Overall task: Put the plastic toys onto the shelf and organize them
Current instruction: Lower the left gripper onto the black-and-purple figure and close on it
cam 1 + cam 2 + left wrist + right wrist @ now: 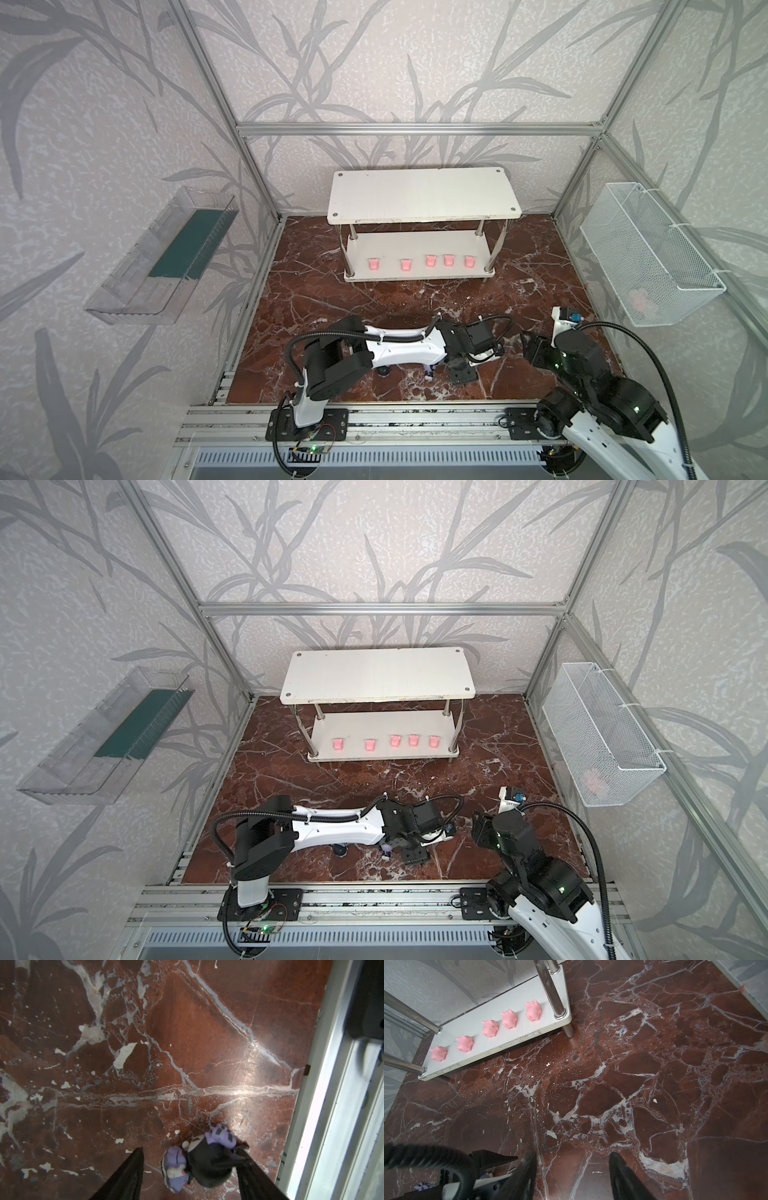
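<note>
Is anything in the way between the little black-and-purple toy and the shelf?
Nothing visible. Only bare marble floor lies between the figurine and the shelf. Five pink piglets do line the front of the lower board, though.

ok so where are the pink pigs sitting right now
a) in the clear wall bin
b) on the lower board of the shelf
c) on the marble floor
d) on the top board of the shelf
b: all five pink pigs stand in a row along the front of the lower board of the shelf, under its top board.
</note>
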